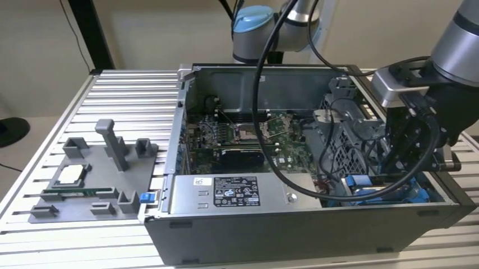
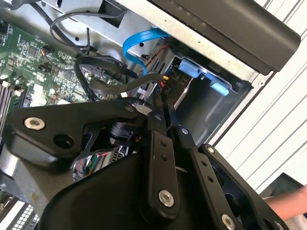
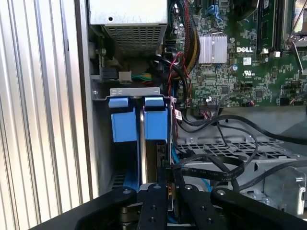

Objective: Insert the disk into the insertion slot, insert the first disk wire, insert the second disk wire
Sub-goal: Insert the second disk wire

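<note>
The disk sits in the insertion slot [image 3: 102,143] at the case's front corner, on the exterior view's right. Its blue carrier tabs [image 3: 156,122] stick out of the grey bay, and they also appear in the second wrist view as blue tabs [image 2: 189,69]. In the exterior view the blue carrier [image 1: 359,180] lies just below my gripper [image 1: 393,171], which reaches down into the case. My gripper [image 3: 170,177] is shut on a black disk wire [image 3: 211,167] right beside the disk's exposed end. In the second wrist view the gripper [image 2: 161,103] pinches that black wire [image 2: 120,86] near its plug.
A silver labelled power-supply box [image 1: 239,193] runs along the case's near wall, with the motherboard [image 1: 239,131] behind it. A blue flat cable [image 2: 136,40] loops above the bay. A grey fixture tray [image 1: 97,179] stands on the exterior view's left. A person's hand [image 2: 292,201] is outside the case.
</note>
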Controlling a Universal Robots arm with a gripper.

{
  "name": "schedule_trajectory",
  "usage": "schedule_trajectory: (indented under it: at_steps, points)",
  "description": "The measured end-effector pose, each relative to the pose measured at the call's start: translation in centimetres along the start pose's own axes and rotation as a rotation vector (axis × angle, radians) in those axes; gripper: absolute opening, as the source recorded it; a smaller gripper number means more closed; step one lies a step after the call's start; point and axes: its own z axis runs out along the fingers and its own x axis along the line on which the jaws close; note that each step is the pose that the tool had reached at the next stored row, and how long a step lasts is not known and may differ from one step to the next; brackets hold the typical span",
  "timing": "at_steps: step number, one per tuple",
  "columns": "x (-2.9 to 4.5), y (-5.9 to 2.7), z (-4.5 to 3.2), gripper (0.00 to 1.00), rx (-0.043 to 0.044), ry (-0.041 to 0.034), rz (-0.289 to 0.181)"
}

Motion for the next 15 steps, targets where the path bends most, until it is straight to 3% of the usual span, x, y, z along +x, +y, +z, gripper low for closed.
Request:
schedule_trajectory:
  at_steps: [15]
  points:
    - [0.04,0.04,0.67,0.0,0.0037,-0.0004,-0.005]
